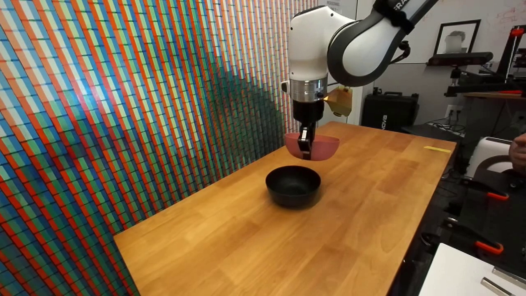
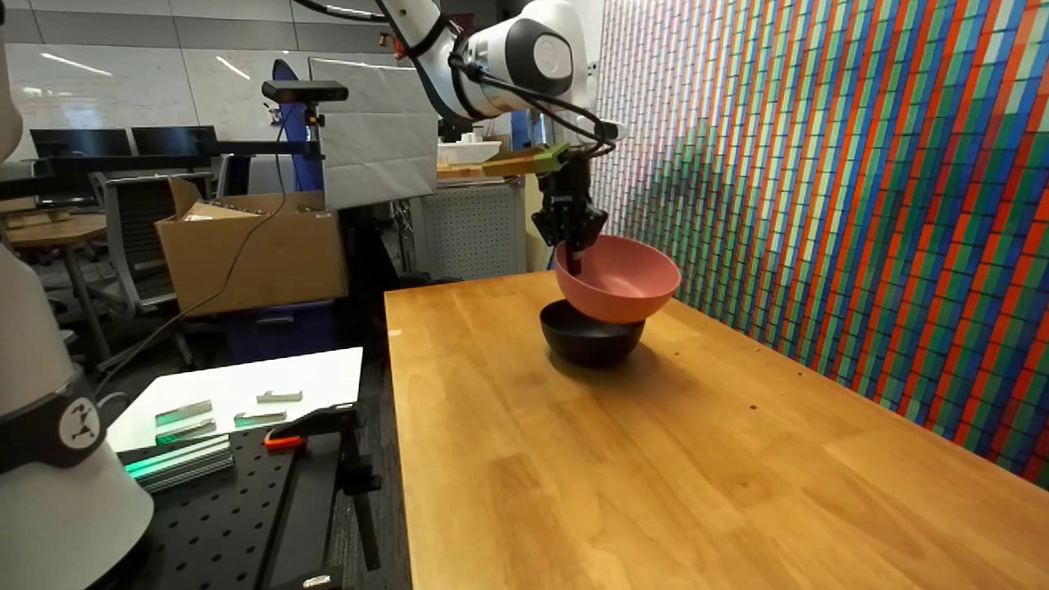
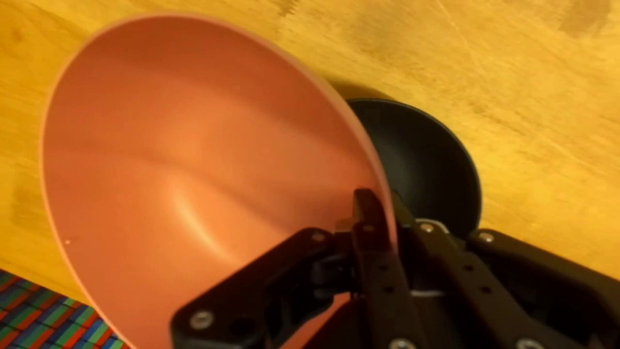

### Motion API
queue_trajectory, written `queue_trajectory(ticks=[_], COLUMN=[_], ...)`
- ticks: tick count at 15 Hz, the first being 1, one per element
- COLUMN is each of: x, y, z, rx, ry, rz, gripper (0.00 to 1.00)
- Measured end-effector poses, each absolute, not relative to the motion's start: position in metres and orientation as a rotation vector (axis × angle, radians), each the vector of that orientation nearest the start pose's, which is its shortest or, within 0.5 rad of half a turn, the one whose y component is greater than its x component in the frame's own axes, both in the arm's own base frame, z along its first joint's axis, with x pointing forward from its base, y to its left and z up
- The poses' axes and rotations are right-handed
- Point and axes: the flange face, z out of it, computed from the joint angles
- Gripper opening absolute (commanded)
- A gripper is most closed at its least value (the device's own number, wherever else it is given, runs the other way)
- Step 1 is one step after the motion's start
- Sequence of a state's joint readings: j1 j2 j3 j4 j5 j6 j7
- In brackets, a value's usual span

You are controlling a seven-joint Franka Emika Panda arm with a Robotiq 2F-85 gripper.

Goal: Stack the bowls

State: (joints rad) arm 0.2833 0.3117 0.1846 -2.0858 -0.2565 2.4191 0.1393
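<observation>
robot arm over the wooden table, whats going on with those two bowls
A white robot arm has its black two-finger gripper closed on the rim of a round salmon-pink bowl, one finger inside, one outside. That bowl hangs in the air; a round black bowl sits upright on the brown wooden table, lower and off to one side. An exterior view shows a gap between the two, so they are not stacked yet. Most likely the pink one is meant to go into the black one.

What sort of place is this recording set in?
Probably a robotics lab: the robot arm, the monitors in the background and a perforated black bench suggest it.
</observation>
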Motion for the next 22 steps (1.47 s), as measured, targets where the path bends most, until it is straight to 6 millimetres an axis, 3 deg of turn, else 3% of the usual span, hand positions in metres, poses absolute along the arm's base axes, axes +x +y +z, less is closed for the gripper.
queue_trajectory(ticks=[4,8,12,18,19,20,22], x=[0.508,0.497,0.504,0.516,0.517,0.518,0.520], y=[0.290,0.299,0.304,0.317,0.319,0.321,0.323], z=[0.280,0.278,0.283,0.289,0.289,0.289,0.288], rx=[-3.071,-3.045,-3.050,-3.047,-3.046,-3.045,-3.048], ry=[-0.929,-1.022,-1.075,-1.139,-1.149,-1.158,-1.166], rz=[-0.061,0.096,0.144,0.050,0.036,0.024,0.016], gripper=[0.09,0.09,0.09,0.09,0.17,0.35,0.48])
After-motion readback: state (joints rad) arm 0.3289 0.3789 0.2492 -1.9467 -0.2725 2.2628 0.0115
